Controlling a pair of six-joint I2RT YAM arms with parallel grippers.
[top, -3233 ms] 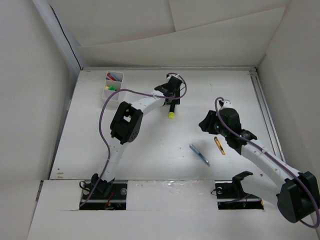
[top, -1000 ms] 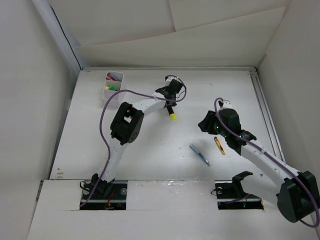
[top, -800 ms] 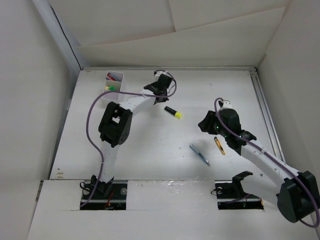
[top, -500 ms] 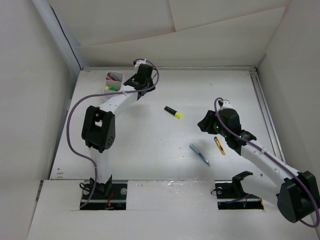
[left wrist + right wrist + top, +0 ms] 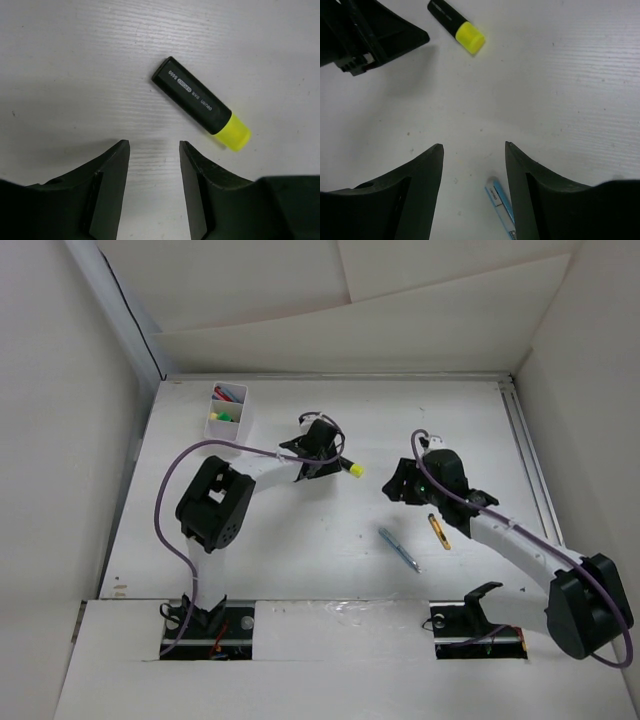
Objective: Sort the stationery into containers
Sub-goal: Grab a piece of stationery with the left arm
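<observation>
At the left pincer: 2 dark fingers stand apart with nothing between them, low over the bare bench; the gap does not straddle the marker.
Just ahead of that pincer: the black marker with a yellow cap lies flat and slantwise, cap end to the right, touching neither finger.
Handling of the marker: judged light, stiff, smooth-sided plastic, round enough to roll or skid if 1 finger alone nudges it; nothing fragile about it.
Where to take hold: across the black barrel near its middle, fingers square to its length, so the wrist looks to need a turn to match the slant. The cap end is a poorer hold, since a cap may slip off.
Right of the marker: the right pincer hangs apart and empty, with the yellow cap at the top of its own camera's view.
Nearer the arm bases than the marker: a light blue pen and, beside it, a short black-and-yellow pen, both loose on the bench.
Left of the marker, farther from the bases: the white box, well apart, with a red piece and a green piece inside; which compartment holds each is too small to tell.
Step in hand: probably lining up on the marker for a pickup.
</observation>
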